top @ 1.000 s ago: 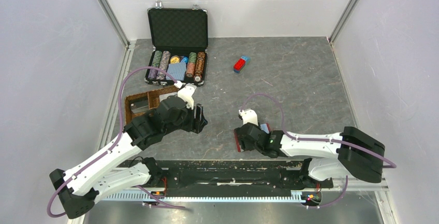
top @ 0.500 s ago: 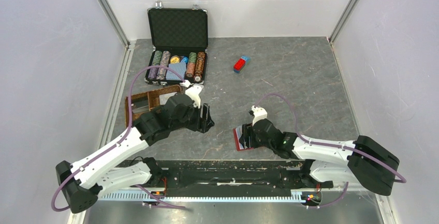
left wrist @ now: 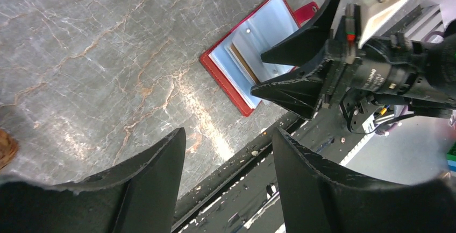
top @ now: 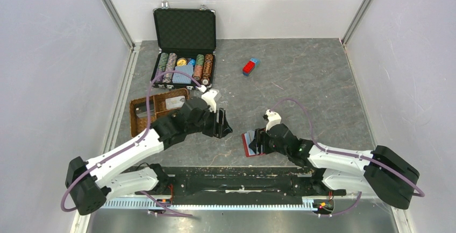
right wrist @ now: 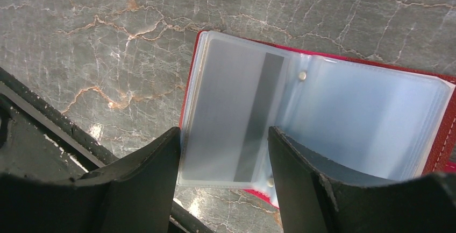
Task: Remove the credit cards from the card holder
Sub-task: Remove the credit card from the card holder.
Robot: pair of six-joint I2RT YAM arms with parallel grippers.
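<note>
- Plainly, the right hand stands wide open, its two black fingers spread apart with nothing clamped between them.
- Those fingers reach over a small dark red, leather-like folding card holder, one on each side of the lower part of its left leaf. Whether the tips touch the plastic cannot be told.
- The card holder lies opened flat, red cover down and clear plastic sleeves facing up. It is at the near edge of the grey, veined stone tabletop, just beside the black rail that runs between the arm bases, a little right of the middle.
- A thin, pale grey rectangular plastic credit card with a dark stripe down its length sits inside the left sleeve. The sleeves on the right leaf look milky, and what they hold cannot be told.
- The left hand is likewise open and empty, its dark fingers well spread. It hangs above bare tabletop just left of the card holder and apart from it, and its wrist camera looks across at the card holder and the right hand.
- Farther out, a brown rectangular tray lies near the left edge of the tabletop, beside the left arm.
- Behind the tray stands a black hard case with its lid raised and rows of coloured poker chips inside.
- A small red-and-blue block lies alone toward the back, well apart from both hands.
</note>
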